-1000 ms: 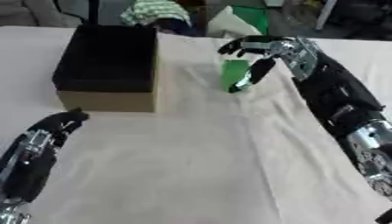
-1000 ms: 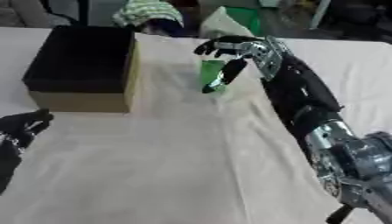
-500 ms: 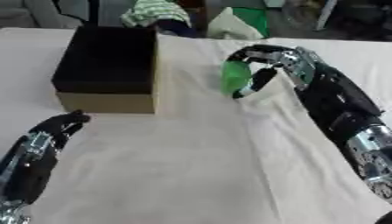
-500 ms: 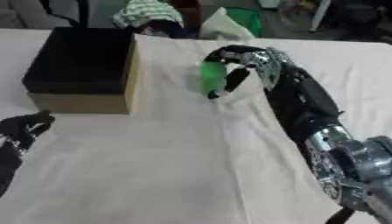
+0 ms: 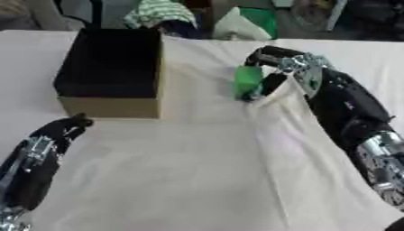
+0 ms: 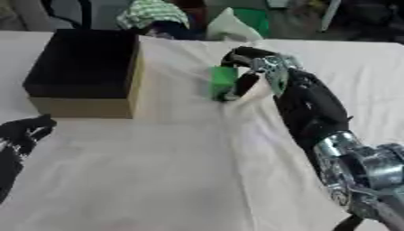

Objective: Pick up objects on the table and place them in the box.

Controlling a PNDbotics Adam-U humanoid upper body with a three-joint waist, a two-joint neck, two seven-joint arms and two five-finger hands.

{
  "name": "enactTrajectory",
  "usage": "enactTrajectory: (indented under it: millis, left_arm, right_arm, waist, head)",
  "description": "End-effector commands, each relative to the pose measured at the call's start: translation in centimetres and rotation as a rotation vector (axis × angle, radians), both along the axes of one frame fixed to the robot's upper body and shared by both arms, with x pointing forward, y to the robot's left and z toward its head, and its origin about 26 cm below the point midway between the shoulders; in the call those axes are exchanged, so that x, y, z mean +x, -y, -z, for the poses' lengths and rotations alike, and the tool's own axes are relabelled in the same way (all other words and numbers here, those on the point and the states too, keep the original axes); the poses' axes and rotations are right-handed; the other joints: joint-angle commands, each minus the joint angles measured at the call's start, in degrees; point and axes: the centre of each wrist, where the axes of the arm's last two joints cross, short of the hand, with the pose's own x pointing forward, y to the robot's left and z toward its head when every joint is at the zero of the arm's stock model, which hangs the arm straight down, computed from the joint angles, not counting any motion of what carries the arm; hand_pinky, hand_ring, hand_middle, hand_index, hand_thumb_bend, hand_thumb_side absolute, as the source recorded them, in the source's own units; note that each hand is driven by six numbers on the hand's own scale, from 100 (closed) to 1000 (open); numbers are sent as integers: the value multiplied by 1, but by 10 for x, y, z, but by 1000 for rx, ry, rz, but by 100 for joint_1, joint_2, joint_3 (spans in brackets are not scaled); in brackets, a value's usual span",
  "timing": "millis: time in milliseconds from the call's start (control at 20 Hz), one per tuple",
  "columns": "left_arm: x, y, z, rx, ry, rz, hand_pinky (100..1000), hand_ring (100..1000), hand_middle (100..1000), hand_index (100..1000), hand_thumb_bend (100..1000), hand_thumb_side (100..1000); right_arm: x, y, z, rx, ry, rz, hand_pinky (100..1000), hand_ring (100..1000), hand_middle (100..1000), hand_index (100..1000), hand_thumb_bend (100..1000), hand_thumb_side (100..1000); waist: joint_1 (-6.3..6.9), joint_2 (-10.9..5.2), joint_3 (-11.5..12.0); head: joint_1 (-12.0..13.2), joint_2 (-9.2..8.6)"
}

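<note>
A small green object (image 5: 247, 81) is on the white tablecloth, right of the box. My right hand (image 5: 276, 67) has its fingers and thumb curled round it, with the arm coming in from the lower right. The box (image 5: 110, 72) is open at the top, dark inside with tan cardboard sides, and stands at the left middle of the table. My left hand (image 5: 55, 133) hovers near the lower left, fingers open and holding nothing, in front of the box.
The white cloth (image 5: 197, 171) is creased in a ridge running down from the right hand. Beyond the table's far edge lie a checked cloth (image 5: 162, 11) and a green and white bag (image 5: 249, 22).
My right hand has closed round the green object. The left hand has barely moved.
</note>
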Motion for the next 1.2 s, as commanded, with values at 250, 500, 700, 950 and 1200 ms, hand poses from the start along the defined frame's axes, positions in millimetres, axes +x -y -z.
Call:
enactTrajectory:
  millis: [250,500,700,950,1200]
  left_arm:
    - [0,-2,-5,9,15,9,1000,1000,715,748,100,827]
    - [0,-1,-4,11,8,23,1000,1000,714,748,100,826]
    - [1,5,-6,10,10,57,1000,1000,714,748,100,823]
    - [2,10,-7,13,9,94,1000,1000,713,747,100,824]
    - [2,13,-8,15,11,115,1000,1000,713,747,100,824]
  right_arm:
    - [5,-24,-57,15,147,-119,804,756,400,571,479,148]
    - [5,-54,-79,25,180,-190,806,758,408,582,447,100]
    - [4,-78,-90,64,192,-220,808,758,410,587,437,100]
    - [0,-105,-106,114,220,-246,810,759,418,600,431,100]
    - [-4,-126,-114,158,250,-274,810,760,438,624,398,100]
  waist:
    - [10,-188,5]
    - [-2,-233,80]
    - [-3,-257,231]
    - [-25,-259,423]
    - [-45,-246,560]
  head:
    - [-4,-31]
    - [-30,-35]
    - [-82,-76]
    - [-190,-136]
    - [-261,-162]
